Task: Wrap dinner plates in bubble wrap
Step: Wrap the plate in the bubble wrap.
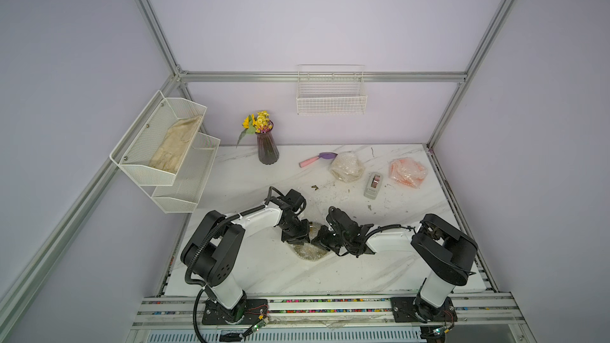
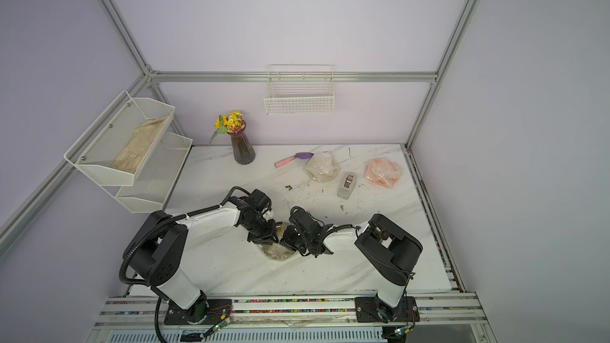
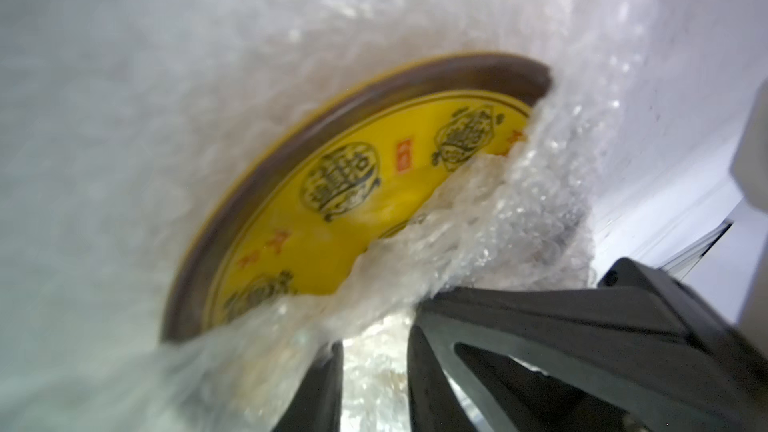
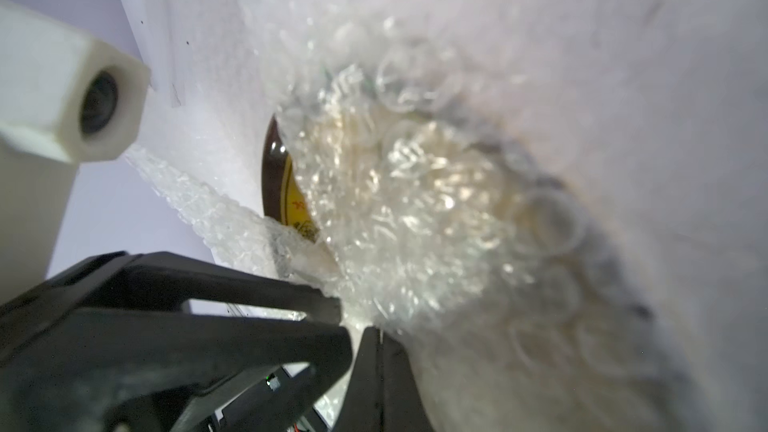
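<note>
- One yellow plate (image 3: 332,201) is seen lying flat on the table, just ahead of both sets of jaws. It is half covered by the bubble wrap (image 3: 478,234), with its dark rim and pattern bare on one side.
- The left gripper (image 3: 374,338) is shown with jaws parted; wrap is visible in the gap, but nothing is clamped.
- The right gripper (image 4: 353,322) is closed, a fold of wrap pinched at its tips.
- The plate is judged stiff, glossy, slippery and breakable, so it is best left flat and ungripped.
- The wrap is judged light, soft and springy. Hold is best taken on the loose sheet at the plate's bare side, across from the right jaws.
</note>
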Controlling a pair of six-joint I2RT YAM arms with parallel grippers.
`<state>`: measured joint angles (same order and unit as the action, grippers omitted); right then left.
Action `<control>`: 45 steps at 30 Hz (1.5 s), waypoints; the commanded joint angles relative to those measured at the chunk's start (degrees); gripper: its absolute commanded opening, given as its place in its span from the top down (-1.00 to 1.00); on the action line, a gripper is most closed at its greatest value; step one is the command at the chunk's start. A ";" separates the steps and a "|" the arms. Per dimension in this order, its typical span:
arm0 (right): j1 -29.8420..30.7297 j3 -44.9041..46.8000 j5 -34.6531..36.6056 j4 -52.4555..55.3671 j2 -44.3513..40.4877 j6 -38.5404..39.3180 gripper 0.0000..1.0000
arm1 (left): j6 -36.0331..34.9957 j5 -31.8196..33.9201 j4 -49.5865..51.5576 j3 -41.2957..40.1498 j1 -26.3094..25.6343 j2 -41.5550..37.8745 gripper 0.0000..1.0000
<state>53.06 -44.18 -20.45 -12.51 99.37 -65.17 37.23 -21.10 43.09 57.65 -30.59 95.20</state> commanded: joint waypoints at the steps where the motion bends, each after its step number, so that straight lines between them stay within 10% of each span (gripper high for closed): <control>1: 0.79 -0.23 -5.30 18.00 3.48 10.54 1.00 | -6.78 8.64 9.82 13.08 4.43 -1.95 0.04; 10: 0.78 -6.67 -13.93 32.17 6.85 29.71 1.00 | -29.42 10.81 24.38 37.19 14.00 14.65 -0.46; 18: 0.56 -5.73 -13.72 32.20 7.85 28.70 1.00 | -33.81 21.97 25.53 37.85 18.73 20.91 -0.52; 24: 0.51 -4.56 -13.50 31.06 7.15 26.82 1.00 | -33.38 16.97 24.67 35.99 23.42 23.09 -0.48; 35: -0.76 -2.93 -11.81 27.77 6.44 21.85 1.00 | -32.51 -4.48 20.31 23.99 24.65 21.73 0.03; 45: -0.71 -0.79 -8.97 21.71 6.45 13.74 1.00 | -30.14 1.79 19.17 28.16 24.70 18.20 1.00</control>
<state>52.40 -49.47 -38.72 2.66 102.54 -46.52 7.29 -19.22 63.26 82.56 -5.80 116.71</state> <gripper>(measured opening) 0.049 0.051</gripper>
